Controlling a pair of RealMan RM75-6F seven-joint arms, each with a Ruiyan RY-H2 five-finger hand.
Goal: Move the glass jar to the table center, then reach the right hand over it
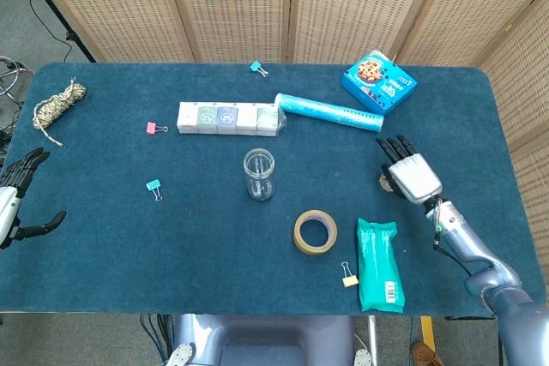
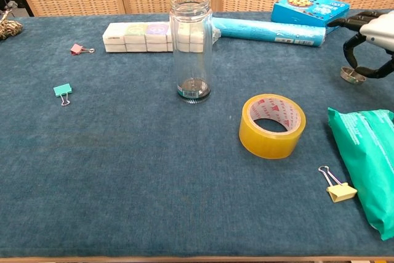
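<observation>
The empty glass jar (image 1: 258, 174) (image 2: 191, 46) stands upright without a lid near the middle of the blue table (image 1: 129, 246). My right hand (image 1: 410, 174) (image 2: 371, 40) hovers low at the table's right side, well to the right of the jar. Its thumb and a finger curl down around a small round metal lid (image 1: 387, 181) (image 2: 351, 75), which it pinches. My left hand (image 1: 19, 195) hangs at the table's left edge, fingers spread and holding nothing. The chest view does not show the left hand.
A yellow tape roll (image 1: 315, 231) and a green packet (image 1: 379, 263) lie between jar and right hand. Behind the jar are a row of white boxes (image 1: 230, 117), a blue tube (image 1: 329, 111) and a blue cookie box (image 1: 378, 81). Binder clips (image 1: 153, 186) and a rope coil (image 1: 57, 105) lie left.
</observation>
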